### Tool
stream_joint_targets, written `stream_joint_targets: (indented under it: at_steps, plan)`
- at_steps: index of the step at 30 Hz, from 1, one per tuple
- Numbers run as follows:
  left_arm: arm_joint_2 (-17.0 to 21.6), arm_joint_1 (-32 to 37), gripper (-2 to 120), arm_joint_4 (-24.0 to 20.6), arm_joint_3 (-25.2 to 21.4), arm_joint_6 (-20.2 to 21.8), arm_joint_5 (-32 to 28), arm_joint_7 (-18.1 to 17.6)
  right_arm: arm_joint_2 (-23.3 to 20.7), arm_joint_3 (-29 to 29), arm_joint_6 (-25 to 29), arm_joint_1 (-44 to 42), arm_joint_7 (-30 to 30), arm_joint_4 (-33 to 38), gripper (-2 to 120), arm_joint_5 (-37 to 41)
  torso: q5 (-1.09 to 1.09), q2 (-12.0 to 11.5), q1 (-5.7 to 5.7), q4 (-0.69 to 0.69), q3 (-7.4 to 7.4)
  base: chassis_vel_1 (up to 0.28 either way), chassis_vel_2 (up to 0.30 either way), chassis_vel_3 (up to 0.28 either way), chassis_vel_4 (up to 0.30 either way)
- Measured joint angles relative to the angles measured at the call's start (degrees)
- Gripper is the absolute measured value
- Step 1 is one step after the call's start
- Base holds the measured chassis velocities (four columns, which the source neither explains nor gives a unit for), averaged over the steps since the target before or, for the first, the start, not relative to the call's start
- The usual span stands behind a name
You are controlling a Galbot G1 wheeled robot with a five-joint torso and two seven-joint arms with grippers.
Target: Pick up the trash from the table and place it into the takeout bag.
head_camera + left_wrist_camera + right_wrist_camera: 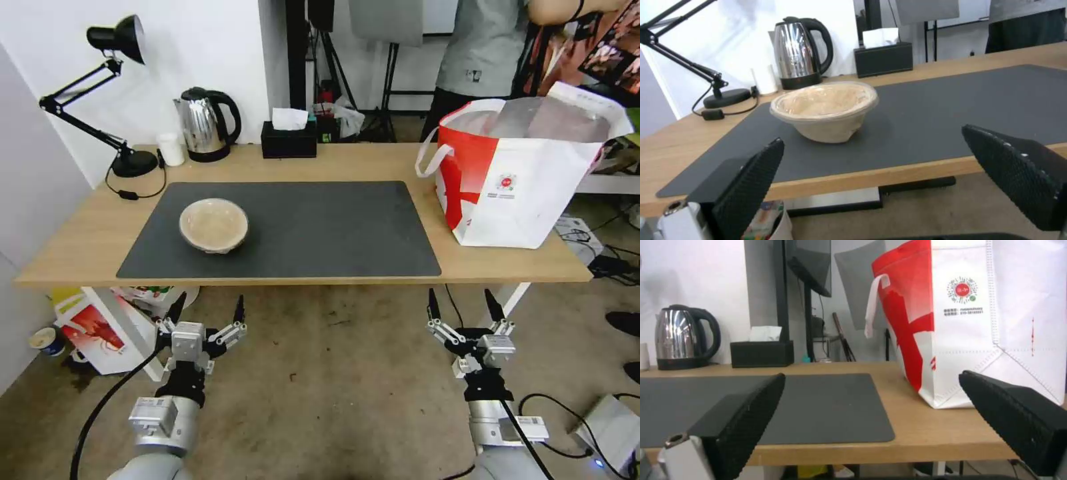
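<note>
A shallow beige bowl [214, 225] [824, 110], the trash in view, sits on the left half of the dark grey mat [287, 230] on the light-wood table [80, 247]. The takeout bag [520, 177] [978, 320], white with a red side panel and loop handles, stands open on the table's right end. My left gripper [207, 310] [871, 166] is held open a little above table-top height, in front of the bowl. My right gripper [463, 305] [871, 403] is open too, in front of the front edge near the bag.
At the back of the table stand a black desk lamp [117, 93], a steel kettle [207, 123] and a black tissue box [288, 137]. A smaller red-and-white bag [100, 323] lies on the floor under the table's left end. A person stands behind the takeout bag.
</note>
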Motion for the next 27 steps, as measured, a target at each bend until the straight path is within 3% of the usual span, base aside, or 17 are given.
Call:
stream_joint_targets:
  at_steps: [27]
  plan:
    - [0.00, 0.00, 100, 0.00, 0.00, 0.00, 0.00, 0.00, -0.60, -0.37, 0.34, 0.91, -1.49, 2.18, 100, -1.99, 0.00, 0.00, 0.01, 0.00, 0.00, 0.000, 0.000, 0.000, 0.000]
